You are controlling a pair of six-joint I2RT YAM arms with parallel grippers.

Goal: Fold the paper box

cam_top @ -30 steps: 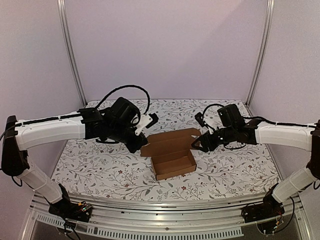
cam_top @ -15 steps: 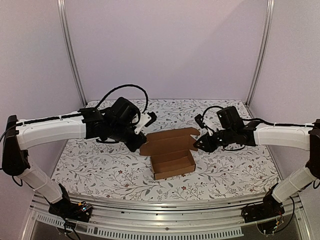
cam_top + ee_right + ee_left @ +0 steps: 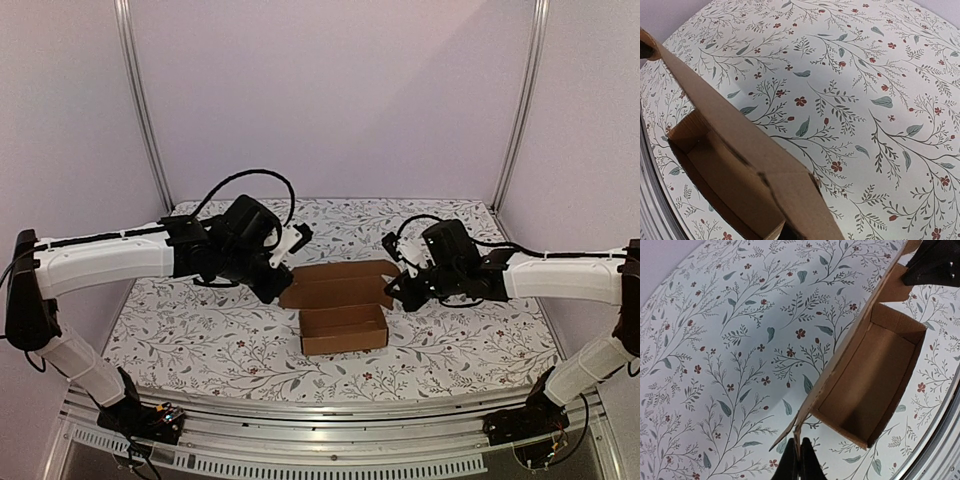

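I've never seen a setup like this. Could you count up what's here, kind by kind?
paper box, brown cardboard: 1
robot arms: 2, with left end effector and right end effector
table with a flowered cover: 1
Total: 4

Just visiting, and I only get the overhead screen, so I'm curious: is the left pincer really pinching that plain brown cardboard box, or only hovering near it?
Observer: Pinching. Its own camera shows the left pincer shut on a corner of the open lid of the plain brown cardboard box.
Visitor: And the other one?
Observer: The right pincer looks closed on the lid's far end. In its own camera the cardboard runs right down into it and hides most of it.
Visitor: Anything inside?
Observer: No. The left wrist camera looks straight into the tray, and it is bare cardboard.
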